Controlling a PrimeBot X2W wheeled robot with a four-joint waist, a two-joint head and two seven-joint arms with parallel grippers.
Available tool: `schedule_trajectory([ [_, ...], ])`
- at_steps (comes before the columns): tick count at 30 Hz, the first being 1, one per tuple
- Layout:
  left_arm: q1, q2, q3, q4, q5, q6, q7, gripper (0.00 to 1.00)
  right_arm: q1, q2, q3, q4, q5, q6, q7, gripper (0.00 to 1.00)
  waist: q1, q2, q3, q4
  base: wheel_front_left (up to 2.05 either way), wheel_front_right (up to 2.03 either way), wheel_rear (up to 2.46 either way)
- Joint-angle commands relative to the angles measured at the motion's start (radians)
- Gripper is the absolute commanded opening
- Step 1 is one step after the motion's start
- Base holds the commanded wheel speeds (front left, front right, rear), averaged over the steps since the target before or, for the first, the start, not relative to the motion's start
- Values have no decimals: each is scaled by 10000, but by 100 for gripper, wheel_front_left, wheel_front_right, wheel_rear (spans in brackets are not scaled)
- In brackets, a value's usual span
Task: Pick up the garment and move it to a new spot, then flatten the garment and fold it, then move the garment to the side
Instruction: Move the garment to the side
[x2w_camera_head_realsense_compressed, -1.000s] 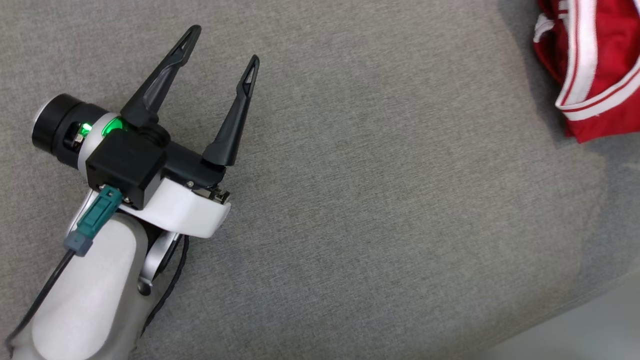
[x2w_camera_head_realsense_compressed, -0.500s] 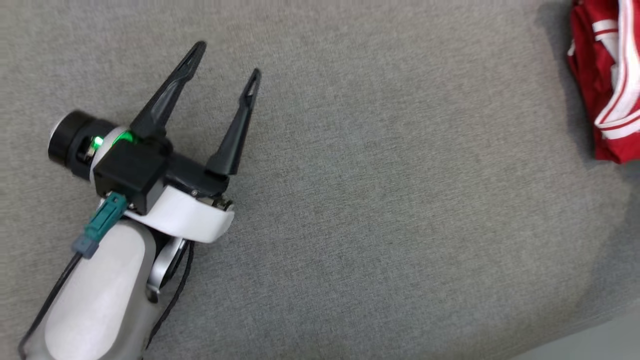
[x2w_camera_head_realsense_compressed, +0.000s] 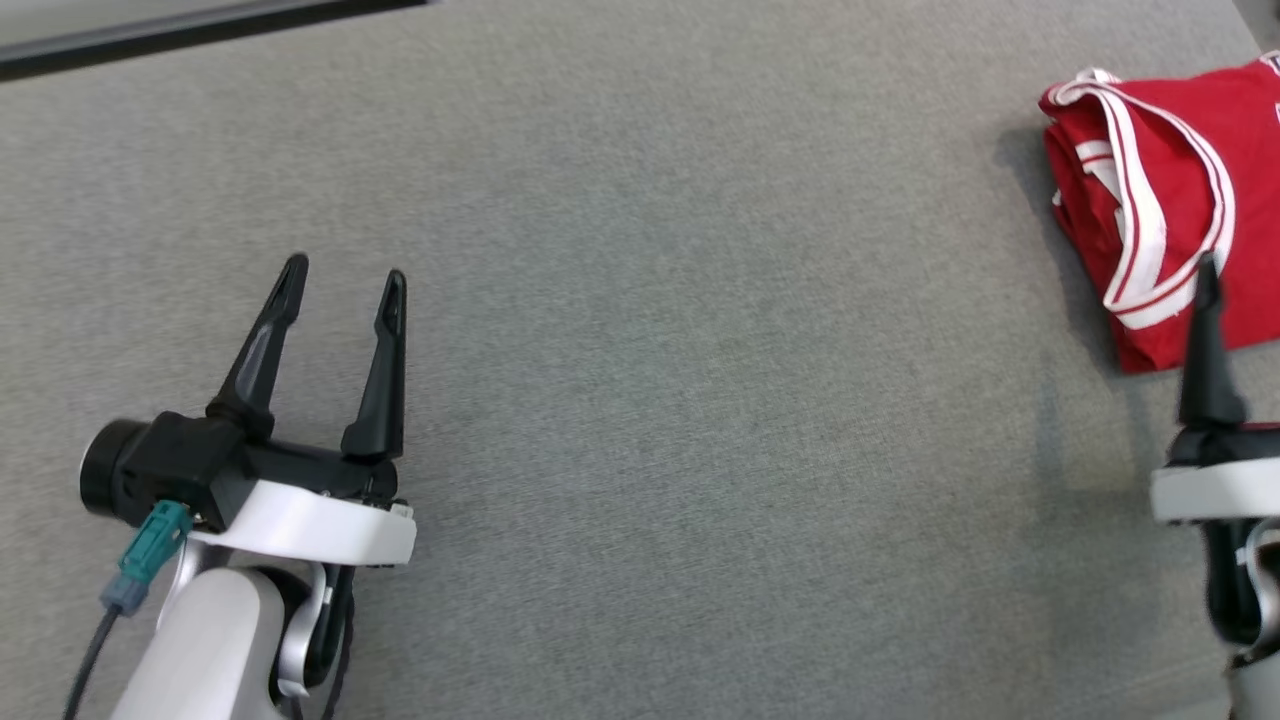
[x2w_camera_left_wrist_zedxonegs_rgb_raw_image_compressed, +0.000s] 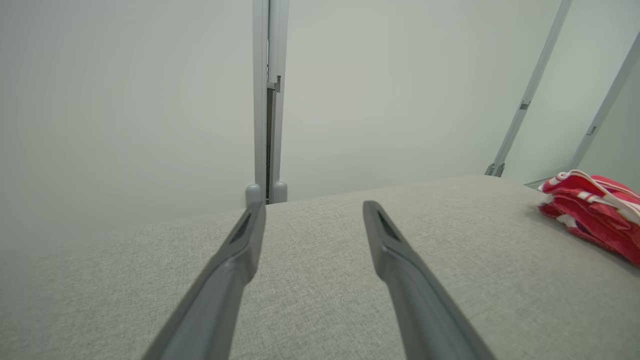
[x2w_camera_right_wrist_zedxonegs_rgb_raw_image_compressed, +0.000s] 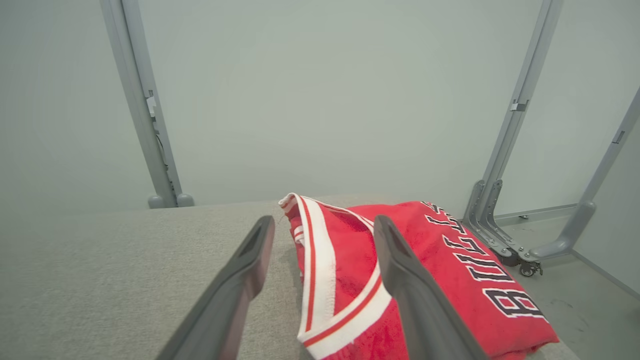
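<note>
Surroundings: pale grey-green wall behind, with grey metal frame posts (x2w_camera_right_wrist_zedxonegs_rgb_raw_image_compressed: 145, 100) standing at the far edge.
Surface: grey fabric-covered counter (x2w_camera_head_realsense_compressed: 700, 400), bare across its middle.
Garment: red jersey (x2w_camera_head_realsense_compressed: 1150, 130) with white-and-red trim, folded into a flat bundle and lying at the counter's far right corner, cut by the right edge of the head view.
Garment axis: in the right wrist view the bundle stretches away from the gripper, and the black "BULLS" lettering runs along that same line near its right side.
Garment ends: a loop of white trim lies at the far-left corner; the folded left edge runs nearly up and down the head view, leaning a little.
Right gripper (x2w_camera_right_wrist_zedxonegs_rgb_raw_image_compressed: 324, 221): fingers spread wide, holding nothing, at the jersey's near-left part. One finger is over bare counter just beside the folded edge, the other over the red cloth. Contact cannot be told.
Left gripper (x2w_camera_head_realsense_compressed: 345, 270): fingers spread wide, nothing between them, over bare counter well apart from the jersey, pointing toward the far edge.
</note>
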Motion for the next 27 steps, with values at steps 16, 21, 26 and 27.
schedule_trajectory([
  [16,1718,-281,638,802,-537,293,-495,100,2530,969,380,-3026,-959,-14,1697,100,0,-1,-2090,2498,0,0,0],
  [21,2249,-200,730,943,-582,210,-532,100,3231,1078,345,-3259,-1037,-14,2043,100,0,-1,-2704,2572,0,0,0],
  [26,2859,-128,751,1051,-689,184,-519,100,3918,1223,315,-3408,-1056,-12,2305,100,0,-1,-3330,2453,0,0,0],
  [27,2949,-100,731,1064,-660,189,-507,100,4040,1231,309,-3421,-1048,-14,2372,100,0,-1,-3451,2439,0,0,0],
])
